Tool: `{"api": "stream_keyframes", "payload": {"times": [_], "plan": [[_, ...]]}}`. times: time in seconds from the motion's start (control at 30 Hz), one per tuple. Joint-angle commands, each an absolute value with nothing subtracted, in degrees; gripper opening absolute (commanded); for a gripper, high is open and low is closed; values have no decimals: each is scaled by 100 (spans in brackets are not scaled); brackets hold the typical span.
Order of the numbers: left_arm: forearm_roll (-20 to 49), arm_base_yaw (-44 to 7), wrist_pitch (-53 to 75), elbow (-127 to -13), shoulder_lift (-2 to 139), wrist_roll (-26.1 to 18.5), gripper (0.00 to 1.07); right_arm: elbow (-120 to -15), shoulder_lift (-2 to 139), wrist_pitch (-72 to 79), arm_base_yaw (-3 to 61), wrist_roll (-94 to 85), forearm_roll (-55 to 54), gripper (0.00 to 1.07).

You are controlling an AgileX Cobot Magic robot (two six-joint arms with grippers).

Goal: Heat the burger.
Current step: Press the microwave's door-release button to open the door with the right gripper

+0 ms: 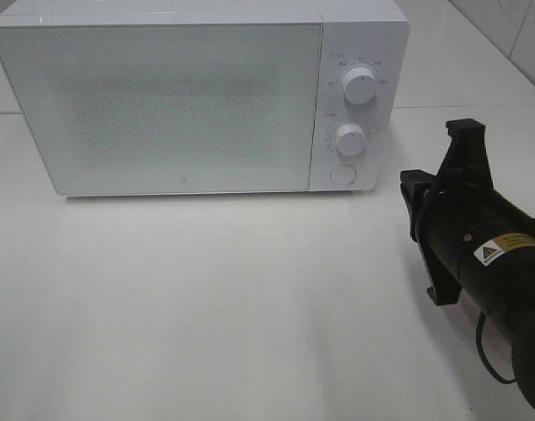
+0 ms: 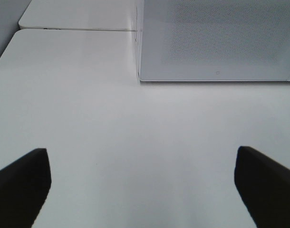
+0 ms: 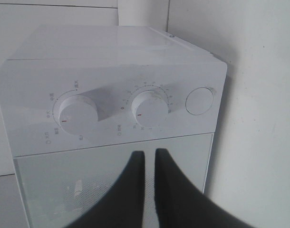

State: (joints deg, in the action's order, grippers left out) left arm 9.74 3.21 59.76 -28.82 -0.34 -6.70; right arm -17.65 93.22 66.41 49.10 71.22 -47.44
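The burger is out of view in all three views. A white microwave (image 1: 162,105) stands at the back of the table with its door closed. My right arm (image 1: 478,237) hangs to the right of its control panel. In the right wrist view my right gripper (image 3: 147,153) is shut, its two black fingers almost touching with nothing between them, in front of the microwave (image 3: 111,61) door just beside the knobs. My left gripper (image 2: 142,185) is open wide over bare table, some way in front of the microwave (image 2: 216,38) door. It holds nothing.
The control panel carries an upper knob (image 1: 361,86), a lower knob (image 1: 349,139) and a round button (image 1: 342,174). The white table (image 1: 206,307) stretches in front of the microwave. A tiled wall rises at the back right.
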Motion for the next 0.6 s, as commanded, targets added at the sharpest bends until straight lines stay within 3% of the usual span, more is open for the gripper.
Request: {"api": "stream_keyframes", "payload": {"times": [0.03,0.6], "plan": [[1003,281,5936,-2865,-149,-682,98,-1793,9328,6549,4939,7500,-4681,0],[1003,281,5936,-2865,-149,-682,98,-2045,9987,5850,4927,7953,-4618,0]]}}
